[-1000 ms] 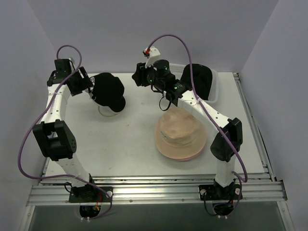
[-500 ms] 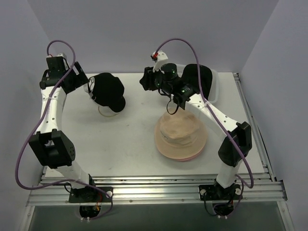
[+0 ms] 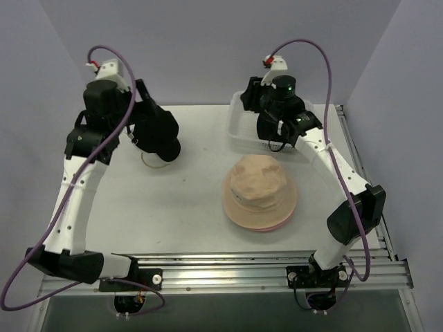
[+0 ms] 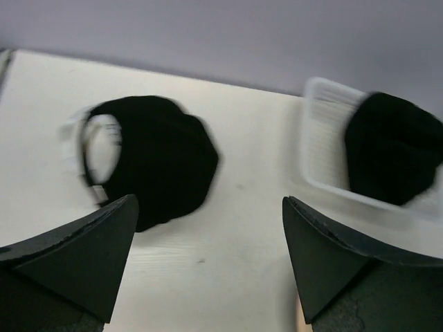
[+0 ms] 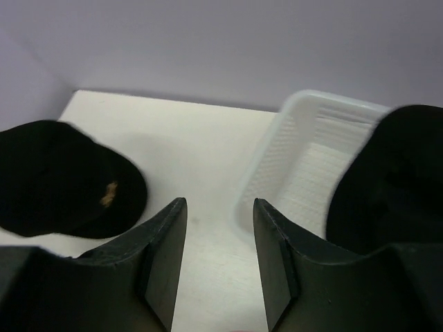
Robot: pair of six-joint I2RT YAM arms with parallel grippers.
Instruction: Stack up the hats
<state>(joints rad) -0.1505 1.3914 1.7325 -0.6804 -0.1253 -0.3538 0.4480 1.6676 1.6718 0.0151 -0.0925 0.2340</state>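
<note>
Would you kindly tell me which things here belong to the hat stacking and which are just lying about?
Part of the job:
- tan hat
- pink hat under it
- black cap
- black hat

Just lying about:
- white basket
- wire frame under the black cap

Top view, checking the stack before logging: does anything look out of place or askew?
Nothing spilled or damaged. One black hat lies in the white basket, away from the stacked tan hat at the centre; the black cap sits apart, far left.
</note>
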